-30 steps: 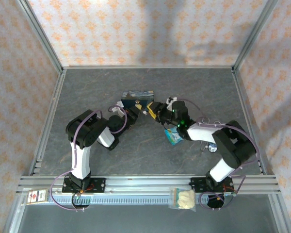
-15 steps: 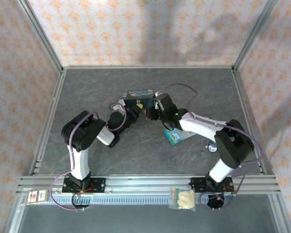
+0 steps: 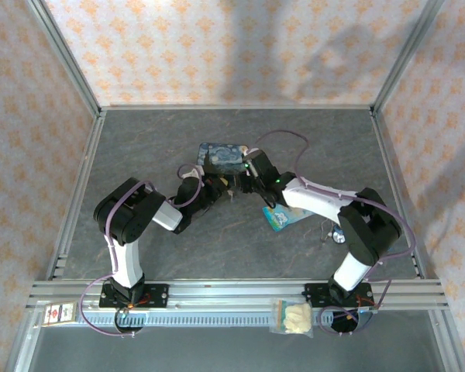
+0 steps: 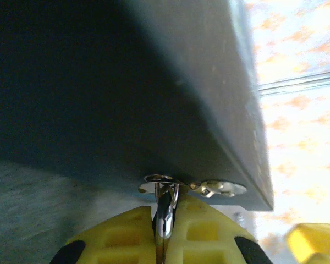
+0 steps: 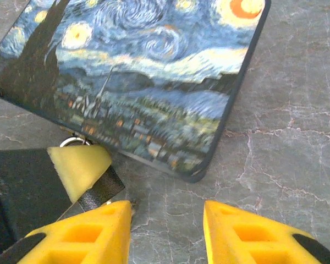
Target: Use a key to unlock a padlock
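Where the blue starry-night tin (image 3: 223,157) lies flat near the middle of the grey table (image 3: 139,139), bare surface is seen beyond its far edge and out to both sides, and the enclosure's walls stand well apart from it. Room is tighter along the tin's near edge, where both grippers are gathered. A blue packet (image 3: 283,219) is found nearer the arm bases, off the tin's near right corner. The left gripper (image 4: 164,214) is seen pressed together on a small silvery key just beside the tin's near edge. A small ring (image 4: 159,179) and a key (image 4: 220,188) are seen just past those fingertips, at the foot of the tin's dark side wall. The right gripper (image 5: 168,228) is partly open over bare table just off the same near edge, with nothing between its fingers. The left gripper is placed just outside that opening. Whether it touches the nearer finger cannot be told.
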Available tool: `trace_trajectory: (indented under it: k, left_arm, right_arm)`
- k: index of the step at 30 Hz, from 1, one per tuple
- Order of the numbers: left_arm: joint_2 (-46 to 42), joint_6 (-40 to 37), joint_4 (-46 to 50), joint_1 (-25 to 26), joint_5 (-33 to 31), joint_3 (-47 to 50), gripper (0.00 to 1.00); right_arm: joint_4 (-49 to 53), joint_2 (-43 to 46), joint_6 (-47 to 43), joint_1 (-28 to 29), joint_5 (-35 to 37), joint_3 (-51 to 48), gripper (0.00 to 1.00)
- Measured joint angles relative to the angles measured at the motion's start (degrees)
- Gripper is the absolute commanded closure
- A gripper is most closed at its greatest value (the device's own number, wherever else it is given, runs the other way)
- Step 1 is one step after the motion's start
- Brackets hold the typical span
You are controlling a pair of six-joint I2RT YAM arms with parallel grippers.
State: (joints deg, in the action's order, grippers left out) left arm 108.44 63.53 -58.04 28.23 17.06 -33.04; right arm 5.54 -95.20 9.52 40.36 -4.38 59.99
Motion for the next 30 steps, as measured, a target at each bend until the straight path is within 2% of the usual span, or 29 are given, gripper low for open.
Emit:
trace_trajectory:
  k: [5,9,12,15,20,26,30]
  left_arm:
    - [-1.4,-4.2,6.4,0.0,0.0,-2.3,0.99]
    - [-2.2,-7.0,9.8,0.0,0.0,-3.3,0.71]
    - [-2.6,-8.4,12.0,0.2,-0.3,-3.1,0.56]
    - [-4.7,-8.6,12.7,0.2,-0.8,-2.0,0.45]
    - [-9.1,-7.3,11.9,-1.6,-0.6,1.7,0.39]
    - [-12.5,-6.4,11.8,-4.7,-0.6,3.5,0.39]
    - [-16.8,-6.2,11.6,-6.7,-0.6,4.7,0.38]
  right_arm:
    - [0.0,0.5,1.0,0.0,0.2,-1.1,0.62]
    - [-0.4,0.9,1.4,0.0,0.1,-1.7,0.61]
    - [-0.8,1.3,1.8,0.0,0.1,-2.5,0.61]
    - [-0.9,1.6,2.0,0.0,0.1,-2.9,0.61]
    - [-1.3,2.1,2.1,0.0,0.0,-2.9,0.6]
    - [-1.3,2.4,2.0,0.2,-1.0,-2.9,0.59]
    - [-1.2,2.2,1.9,2.8,-1.2,-2.8,0.51]
